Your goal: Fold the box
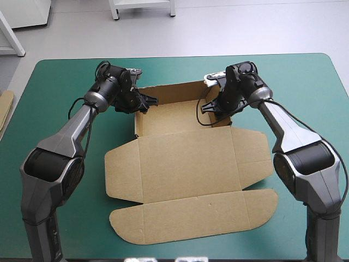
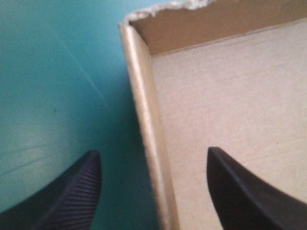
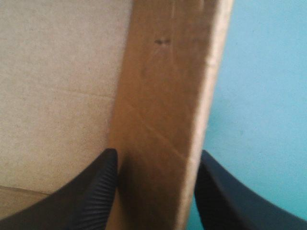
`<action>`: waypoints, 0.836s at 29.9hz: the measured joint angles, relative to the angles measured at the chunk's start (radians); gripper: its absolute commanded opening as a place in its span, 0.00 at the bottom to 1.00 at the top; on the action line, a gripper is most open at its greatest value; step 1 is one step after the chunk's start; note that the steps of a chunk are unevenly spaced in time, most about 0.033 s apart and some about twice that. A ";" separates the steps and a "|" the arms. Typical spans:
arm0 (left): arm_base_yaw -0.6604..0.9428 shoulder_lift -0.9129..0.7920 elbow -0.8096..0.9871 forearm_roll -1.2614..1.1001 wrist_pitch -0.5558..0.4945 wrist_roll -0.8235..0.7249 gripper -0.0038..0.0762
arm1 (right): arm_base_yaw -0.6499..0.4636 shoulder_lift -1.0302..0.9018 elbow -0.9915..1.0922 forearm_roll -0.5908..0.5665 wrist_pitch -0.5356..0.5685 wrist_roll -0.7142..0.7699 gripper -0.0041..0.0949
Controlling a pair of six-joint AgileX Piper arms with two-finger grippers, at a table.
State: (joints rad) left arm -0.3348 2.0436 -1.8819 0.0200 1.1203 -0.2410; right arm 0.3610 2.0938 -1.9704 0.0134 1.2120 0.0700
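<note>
Box (image 1: 185,158) walls being straddled at mid-table.
Jaws of left gripper (image 2: 152,152) and right gripper (image 3: 157,152) are standing apart, each astride a raised side wall; closing squarely on each wall looks wise, keeping both upright on the teal-green cover (image 1: 305,82).

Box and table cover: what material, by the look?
Box: probably corrugated cardboard, matte brown; faint ribbing, creased fold lines, frayed wall edge. Table cover: teal-green, smooth, slight sheen; maybe vinyl or rubber mat, can't tell which.

Box (image 1: 185,158): matt brown board, fuzzy cut edge. Cover (image 1: 54,87): smooth teal-green. Left tool fingers (image 2: 72,196): ribbed black.
</note>
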 measured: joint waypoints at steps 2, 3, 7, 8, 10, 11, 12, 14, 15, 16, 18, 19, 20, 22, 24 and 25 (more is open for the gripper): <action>0.000 0.000 -0.007 0.003 -0.004 0.001 0.73 | 0.000 0.000 -0.012 -0.001 0.003 0.000 0.68; 0.000 0.000 -0.010 0.003 -0.005 0.001 0.73 | 0.000 0.000 -0.015 -0.003 0.005 0.000 0.68; 0.000 0.000 -0.023 0.003 -0.013 0.001 0.73 | 0.000 0.000 -0.015 -0.004 0.008 0.000 0.68; 0.000 0.000 -0.026 0.003 -0.018 0.001 0.73 | 0.000 0.000 -0.015 -0.004 0.007 0.000 0.68; 0.000 0.000 -0.027 0.003 -0.026 0.001 0.73 | 0.000 0.000 -0.015 -0.004 0.004 0.000 0.68; 0.000 0.000 -0.027 0.003 -0.030 0.002 0.73 | 0.000 0.000 -0.015 -0.004 0.002 0.000 0.68; 0.000 0.000 -0.027 0.003 -0.031 0.007 0.73 | 0.000 0.000 -0.015 -0.004 0.000 0.000 0.68; 0.000 -0.003 -0.027 0.003 -0.041 0.026 0.73 | 0.000 0.000 -0.023 -0.004 0.000 0.000 0.68; -0.002 -0.007 -0.027 0.003 -0.046 0.033 0.73 | 0.000 -0.001 -0.029 -0.004 -0.001 0.000 0.68; -0.006 -0.017 -0.027 0.005 -0.052 0.040 0.73 | 0.000 -0.003 -0.037 -0.004 -0.001 0.000 0.68; -0.016 -0.040 -0.027 0.008 -0.067 0.053 0.73 | 0.000 -0.011 -0.055 -0.004 0.001 0.000 0.66; -0.021 -0.052 -0.027 0.007 -0.077 0.061 0.73 | 0.000 -0.020 -0.066 -0.007 0.005 0.000 0.65; -0.028 -0.068 -0.027 0.007 -0.087 0.073 0.73 | 0.000 -0.028 -0.076 -0.013 0.011 0.000 0.65; -0.039 -0.097 -0.027 0.008 -0.102 0.090 0.73 | 0.000 -0.049 -0.087 -0.013 0.019 0.000 0.63; -0.048 -0.131 -0.014 0.006 -0.108 0.096 0.73 | 0.000 -0.070 -0.091 -0.022 0.025 0.000 0.63; -0.050 -0.149 -0.003 0.006 -0.112 0.098 0.73 | 0.000 -0.079 -0.092 -0.027 0.027 0.000 0.62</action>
State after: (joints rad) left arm -0.3849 1.8950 -1.8851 0.0259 1.0081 -0.1428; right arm 0.3610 2.0150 -2.0625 -0.0133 1.2389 0.0700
